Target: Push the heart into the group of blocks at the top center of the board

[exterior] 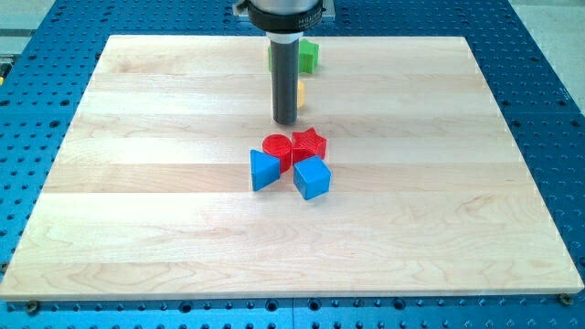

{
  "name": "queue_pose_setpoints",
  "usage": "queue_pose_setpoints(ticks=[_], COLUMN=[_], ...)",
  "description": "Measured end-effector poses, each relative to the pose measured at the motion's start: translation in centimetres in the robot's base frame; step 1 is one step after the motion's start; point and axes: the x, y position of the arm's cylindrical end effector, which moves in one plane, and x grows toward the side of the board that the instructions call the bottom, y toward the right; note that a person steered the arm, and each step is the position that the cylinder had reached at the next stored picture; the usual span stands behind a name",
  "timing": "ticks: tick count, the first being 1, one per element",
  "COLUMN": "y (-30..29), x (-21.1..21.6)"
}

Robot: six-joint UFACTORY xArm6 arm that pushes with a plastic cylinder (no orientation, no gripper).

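Note:
My tip (286,122) rests on the board just above the middle. A yellow block (300,92) shows as a sliver at the rod's right side; its shape is hidden by the rod. A green block (310,57) sits near the view's top centre, partly behind the rod, and a thin green edge (271,55) shows at the rod's left. Below the tip lies a tight cluster: a red cylinder (277,149), a red star (310,144), a blue triangle (263,170) and a blue cube (312,178). The tip is just above the red cylinder, apart from it.
The wooden board (137,201) lies on a blue perforated table (548,110). The arm's dark housing (283,14) hangs over the board's top edge.

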Motion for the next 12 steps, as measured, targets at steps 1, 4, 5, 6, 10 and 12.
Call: queue_pose_setpoints(ticks=[1, 4, 5, 6, 10, 12], y=[-0.6, 1.7, 0.6, -2.2, -2.4, -2.8], x=[2.0, -4.9, -3.2, -0.9, -9.7, -7.2])
